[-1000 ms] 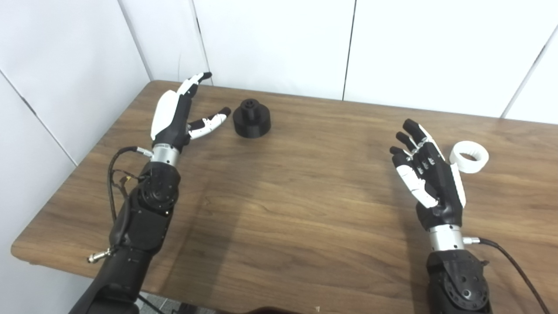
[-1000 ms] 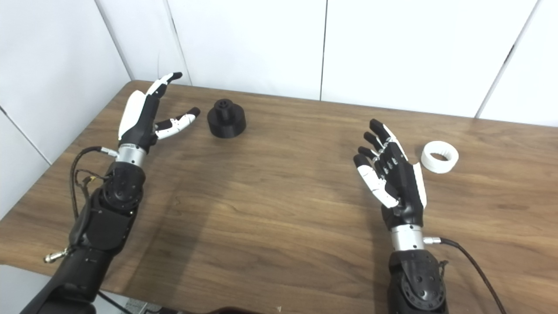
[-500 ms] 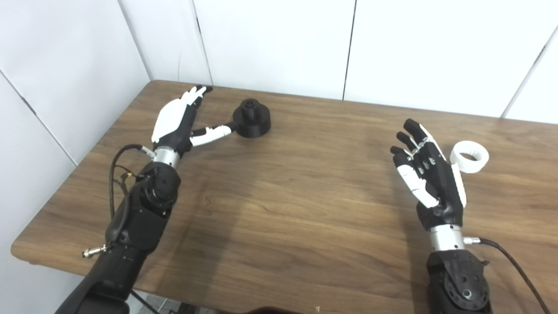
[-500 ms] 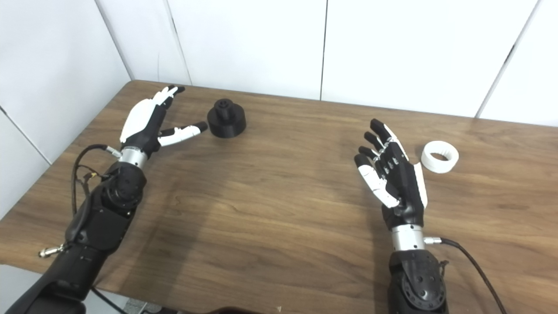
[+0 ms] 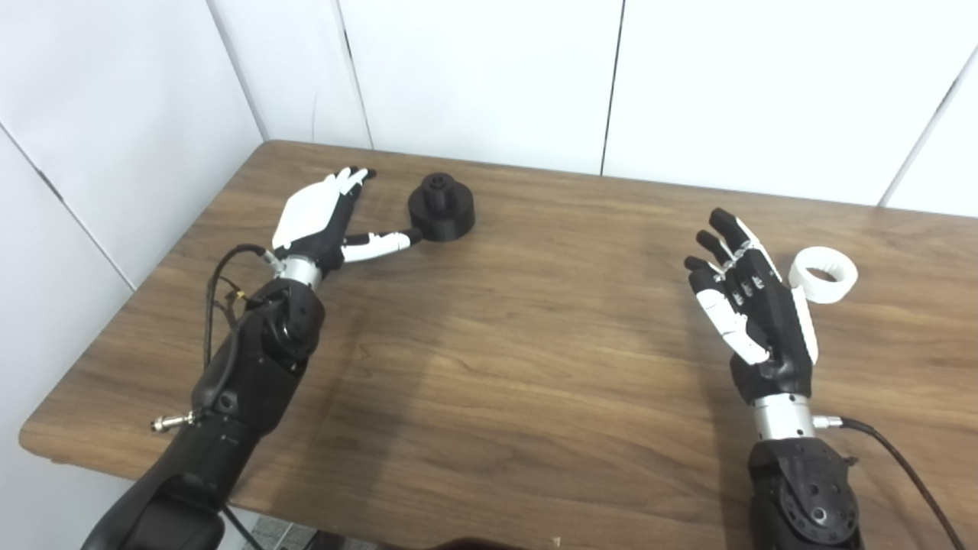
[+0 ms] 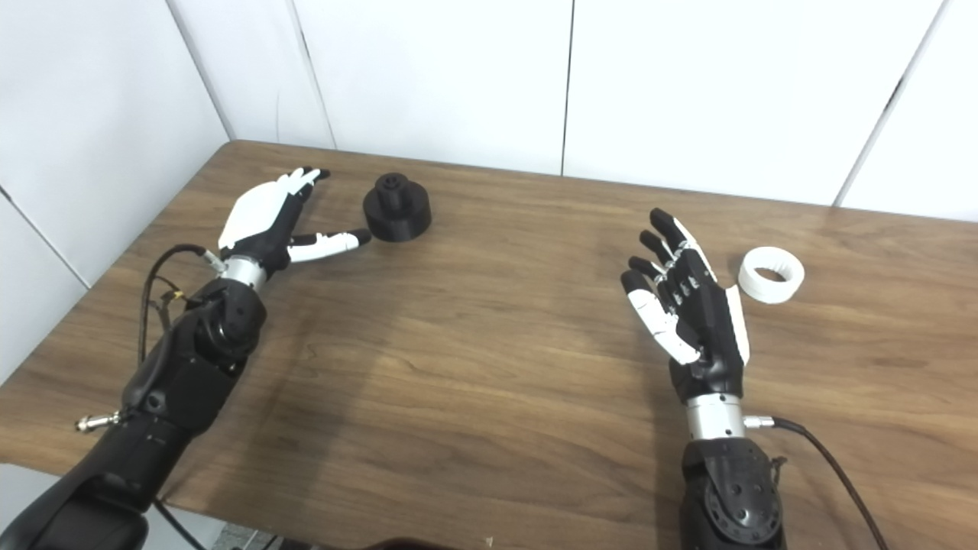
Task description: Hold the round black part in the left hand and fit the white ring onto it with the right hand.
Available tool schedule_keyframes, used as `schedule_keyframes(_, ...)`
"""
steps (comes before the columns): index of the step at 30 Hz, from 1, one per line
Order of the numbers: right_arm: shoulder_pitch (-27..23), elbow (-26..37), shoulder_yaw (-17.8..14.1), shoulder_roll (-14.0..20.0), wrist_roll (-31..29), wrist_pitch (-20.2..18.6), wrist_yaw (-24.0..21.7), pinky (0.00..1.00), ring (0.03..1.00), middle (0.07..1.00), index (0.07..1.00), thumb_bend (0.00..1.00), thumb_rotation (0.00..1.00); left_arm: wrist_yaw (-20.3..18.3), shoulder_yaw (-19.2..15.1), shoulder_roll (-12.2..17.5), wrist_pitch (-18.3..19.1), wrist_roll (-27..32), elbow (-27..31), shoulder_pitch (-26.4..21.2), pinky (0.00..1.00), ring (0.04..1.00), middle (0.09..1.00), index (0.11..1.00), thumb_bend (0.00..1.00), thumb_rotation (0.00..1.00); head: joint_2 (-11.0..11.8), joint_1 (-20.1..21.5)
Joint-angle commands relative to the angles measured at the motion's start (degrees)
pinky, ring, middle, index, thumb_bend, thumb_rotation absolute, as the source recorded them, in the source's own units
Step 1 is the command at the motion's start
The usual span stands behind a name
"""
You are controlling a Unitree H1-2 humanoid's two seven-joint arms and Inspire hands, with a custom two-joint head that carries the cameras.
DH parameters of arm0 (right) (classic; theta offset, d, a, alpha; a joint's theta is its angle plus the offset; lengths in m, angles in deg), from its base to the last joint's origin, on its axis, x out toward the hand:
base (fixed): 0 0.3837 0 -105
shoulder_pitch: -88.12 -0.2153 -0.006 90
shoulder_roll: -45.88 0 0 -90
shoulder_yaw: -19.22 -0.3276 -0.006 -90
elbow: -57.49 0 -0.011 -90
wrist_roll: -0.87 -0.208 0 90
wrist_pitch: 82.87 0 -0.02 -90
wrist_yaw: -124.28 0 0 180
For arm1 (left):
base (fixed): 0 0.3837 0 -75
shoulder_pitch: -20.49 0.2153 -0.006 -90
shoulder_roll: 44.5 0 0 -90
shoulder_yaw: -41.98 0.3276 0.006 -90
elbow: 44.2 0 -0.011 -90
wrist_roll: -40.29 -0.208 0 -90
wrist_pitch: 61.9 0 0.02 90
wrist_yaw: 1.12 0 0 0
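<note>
The round black part (image 5: 441, 207) stands on the wooden table (image 5: 519, 328) at the back left, a wide disc with a small hub on top. My left hand (image 5: 325, 218) is open and low over the table just left of it, thumb stretched out toward the part's base, holding nothing. The white ring (image 5: 822, 274) lies flat on the table at the right. My right hand (image 5: 749, 298) is open, fingers spread and pointing up, just left of the ring and apart from it.
White wall panels (image 5: 489, 76) close off the table's back and left sides. The table's front edge (image 5: 229, 500) runs along the bottom. Cables hang from both wrists (image 5: 901, 458).
My left hand has come down from a raised pose to low over the table, and its thumb has reached closer to the black part. The right hand, the ring and the part have not moved.
</note>
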State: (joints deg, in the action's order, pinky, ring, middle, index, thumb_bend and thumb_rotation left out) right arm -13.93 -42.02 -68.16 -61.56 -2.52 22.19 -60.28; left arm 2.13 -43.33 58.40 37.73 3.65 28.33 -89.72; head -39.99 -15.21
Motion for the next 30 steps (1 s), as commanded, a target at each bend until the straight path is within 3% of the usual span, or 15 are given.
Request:
schedule_keyframes(1,4.84,-2.26,-0.72,0.49,-1.68,0.49,-0.57,0.78,0.881,0.916,0.862,0.60,0.40,1.04,0.27,2.37,0.19,-1.77,-0.07,-3.79,1.00,1.000,1.000,0.942,1.00,0.76,-0.05,-0.01)
schedule_keyframes(30,5.10,-0.98,-0.83,0.47,-0.38,-0.96,0.37,0.77,0.867,0.903,0.854,0.61,0.41,2.93,3.42,0.69,0.70,-2.38,-6.81,-7.15,1.00,1.000,1.000,0.935,1.00,0.73,-0.20,1.06)
